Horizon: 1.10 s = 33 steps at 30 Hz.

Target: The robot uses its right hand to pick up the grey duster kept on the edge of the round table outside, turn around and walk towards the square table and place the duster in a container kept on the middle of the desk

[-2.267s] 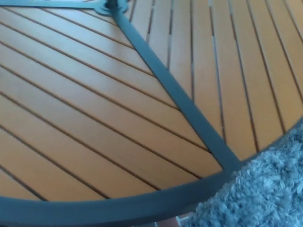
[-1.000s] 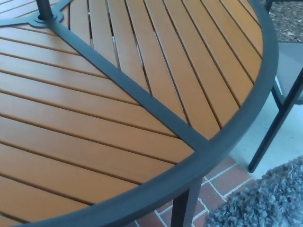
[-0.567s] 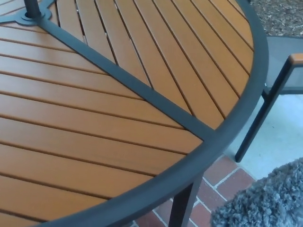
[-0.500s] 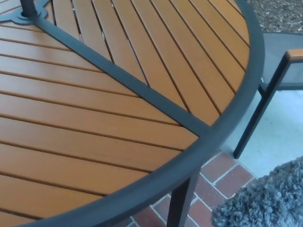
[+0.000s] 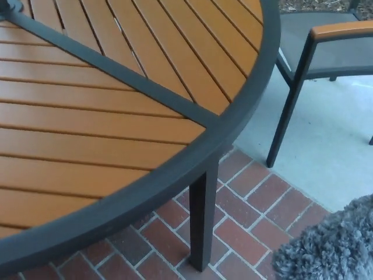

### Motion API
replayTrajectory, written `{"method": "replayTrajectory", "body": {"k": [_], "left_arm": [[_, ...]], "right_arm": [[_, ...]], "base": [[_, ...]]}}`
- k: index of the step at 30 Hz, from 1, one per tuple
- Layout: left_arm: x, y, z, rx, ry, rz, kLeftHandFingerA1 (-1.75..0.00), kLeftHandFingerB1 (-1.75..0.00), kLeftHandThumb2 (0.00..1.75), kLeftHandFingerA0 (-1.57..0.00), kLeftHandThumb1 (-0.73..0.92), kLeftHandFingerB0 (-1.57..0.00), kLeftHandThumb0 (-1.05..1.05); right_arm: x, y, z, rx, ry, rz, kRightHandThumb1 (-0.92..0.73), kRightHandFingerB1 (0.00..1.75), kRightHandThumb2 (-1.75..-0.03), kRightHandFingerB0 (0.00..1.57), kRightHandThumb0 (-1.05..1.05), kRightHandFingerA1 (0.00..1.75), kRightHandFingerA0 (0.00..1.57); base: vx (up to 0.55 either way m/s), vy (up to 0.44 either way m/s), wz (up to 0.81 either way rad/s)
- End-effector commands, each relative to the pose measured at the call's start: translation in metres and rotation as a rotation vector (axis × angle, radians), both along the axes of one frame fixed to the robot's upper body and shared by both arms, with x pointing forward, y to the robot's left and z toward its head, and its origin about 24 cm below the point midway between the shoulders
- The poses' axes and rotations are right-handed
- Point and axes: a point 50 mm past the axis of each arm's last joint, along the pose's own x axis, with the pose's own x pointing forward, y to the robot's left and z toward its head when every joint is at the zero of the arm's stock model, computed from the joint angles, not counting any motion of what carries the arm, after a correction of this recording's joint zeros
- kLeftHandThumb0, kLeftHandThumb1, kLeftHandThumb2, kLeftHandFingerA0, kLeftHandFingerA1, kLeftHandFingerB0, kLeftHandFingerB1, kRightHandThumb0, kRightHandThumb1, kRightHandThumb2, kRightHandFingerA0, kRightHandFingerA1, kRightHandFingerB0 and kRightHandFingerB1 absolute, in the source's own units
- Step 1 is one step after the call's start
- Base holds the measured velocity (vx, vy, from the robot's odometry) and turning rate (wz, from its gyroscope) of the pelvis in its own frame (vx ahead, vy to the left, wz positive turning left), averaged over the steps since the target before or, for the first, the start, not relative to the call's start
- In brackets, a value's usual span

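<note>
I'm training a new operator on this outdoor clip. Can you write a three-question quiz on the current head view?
1. True or false: the grey duster rests on the round table.
2. What stands right of the table? A) chair B) ladder C) bin
3. The floor beneath the table leg is made of ____.

Key: 1 false, it shows off the table at lower right. 2 A, the chair. 3 bricks.

Soft even daylight, faint shadows, slight overall blur, no glare

Round table [image 5: 87,134] fills left, chair [image 5: 326,52] behind at right, duster [image 5: 329,245] bottom right over brick paving [image 5: 245,204].
</note>
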Motion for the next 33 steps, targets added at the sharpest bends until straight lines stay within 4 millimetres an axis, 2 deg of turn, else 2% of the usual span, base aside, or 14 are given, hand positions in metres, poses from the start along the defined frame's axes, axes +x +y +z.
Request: {"method": "replayTrajectory", "body": {"k": [1, 2, 3, 6, 8, 9, 12, 13, 14, 15, 16, 20, 21, 33], "left_arm": [[0.000, 0.006, 0.006, 0.035, -0.033, -0.006, -0.98, -0.70, 1.10, -0.97, 0.48, -0.89, 0.01], [-0.001, 0.006, 0.006, 0.036, -0.036, -0.011, -0.98, -0.70, 1.10, -0.97, 0.48, -0.89, 0.01], [-0.002, 0.006, 0.006, 0.039, -0.034, -0.015, -0.97, -0.69, 1.06, -0.98, 0.50, -0.91, -0.01], [-0.002, 0.006, 0.006, 0.044, -0.026, -0.014, -0.97, -0.70, 1.04, -0.98, 0.51, -0.89, -0.03], [-0.004, 0.006, 0.006, 0.036, -0.031, -0.006, -0.99, -0.83, 1.11, -0.99, 0.49, -0.82, -0.01], [-0.004, 0.006, 0.006, 0.037, -0.029, -0.010, -0.98, -0.69, 1.06, -0.98, 0.51, -0.89, -0.03], [-0.005, 0.006, 0.007, 0.039, -0.027, -0.017, -0.97, -0.69, 1.09, -1.00, 0.48, -0.90, -0.03], [-0.005, 0.007, 0.007, 0.039, -0.028, -0.015, -0.98, -0.70, 1.08, -0.99, 0.47, -0.91, -0.03], [-0.005, 0.007, 0.007, 0.039, -0.030, -0.014, -0.98, -0.70, 1.08, -0.99, 0.47, -0.91, -0.03], [-0.005, 0.007, 0.007, 0.038, -0.028, -0.013, -0.98, -0.70, 1.12, -0.99, 0.45, -0.91, -0.02], [-0.005, 0.007, 0.007, 0.037, -0.026, -0.011, -0.98, -0.70, 1.12, -0.99, 0.45, -0.91, -0.02], [-0.006, 0.007, 0.007, 0.051, -0.008, -0.034, -0.96, -0.69, 1.14, -0.95, 0.44, -0.88, 0.00], [-0.007, 0.007, 0.007, 0.049, -0.008, -0.032, -0.95, -0.68, 1.14, -0.96, 0.44, -0.89, 0.00], [-0.009, 0.006, 0.006, 0.028, -0.019, -0.007, -0.98, -0.70, 1.06, -0.96, 0.49, -0.90, -0.02]], "right_arm": [[0.000, -0.004, 0.003, -0.023, -0.014, -0.004, -0.31, 1.37, -1.41, 1.49, -0.62, 1.55, 1.55], [0.000, -0.005, 0.003, -0.025, -0.014, -0.007, -0.31, 1.37, -1.41, 1.49, -0.62, 1.55, 1.55], [0.000, -0.007, 0.002, -0.021, -0.013, -0.012, -0.23, 1.30, -1.58, 1.53, -0.55, 1.53, 1.47], [-0.001, -0.008, 0.002, -0.016, -0.010, -0.020, -0.24, 1.30, -1.58, 1.53, -0.55, 1.53, 1.47], [-0.001, -0.008, 0.002, -0.020, -0.009, -0.026, -0.21, 1.30, -1.57, 1.53, -0.53, 1.54, 1.48], [-0.001, -0.008, 0.002, -0.019, -0.011, -0.026, -0.31, 1.36, -1.42, 1.50, -0.62, 1.55, 1.55], [-0.001, -0.009, 0.002, -0.014, -0.016, -0.025, -0.30, 1.36, -1.42, 1.50, -0.62, 1.54, 1.54], [-0.001, -0.010, 0.001, -0.011, -0.017, -0.028, -0.21, 1.29, -1.58, 1.53, -0.53, 1.52, 1.50], [-0.001, -0.010, 0.001, -0.010, -0.018, -0.030, -0.21, 1.29, -1.58, 1.53, -0.53, 1.52, 1.50], [-0.001, -0.011, 0.001, -0.008, -0.019, -0.033, -0.32, 1.36, -1.38, 1.51, -0.59, 1.51, 1.54], [-0.001, -0.012, 0.001, -0.007, -0.019, -0.035, -0.32, 1.36, -1.38, 1.51, -0.59, 1.51, 1.54], [0.000, -0.016, 0.001, 0.001, -0.030, -0.044, -0.31, 1.35, -1.38, 1.51, -0.59, 1.50, 1.52], [0.000, -0.017, 0.001, 0.000, -0.030, -0.047, -0.21, 1.30, -1.57, 1.54, -0.54, 1.52, 1.50], [0.000, -0.022, 0.003, 0.018, -0.029, -0.088, -0.19, 1.30, -1.60, 1.55, -0.50, 1.52, 1.51]], "base": [[-0.28, 0.254, -0.63], [-0.33, 0.238, -0.21], [-0.39, 0.292, -0.22], [-0.29, 0.062, -0.47], [-0.25, 0.174, -0.44], [-0.19, 0.122, -0.52], [-0.23, 0.018, -0.68], [-0.20, -0.050, -0.72], [-0.18, -0.092, -0.81], [-0.19, -0.116, -0.75], [-0.23, -0.191, -0.69], [-0.15, -0.324, -0.89], [-0.18, -0.170, -0.55], [-0.10, 0.076, -0.44]]}}
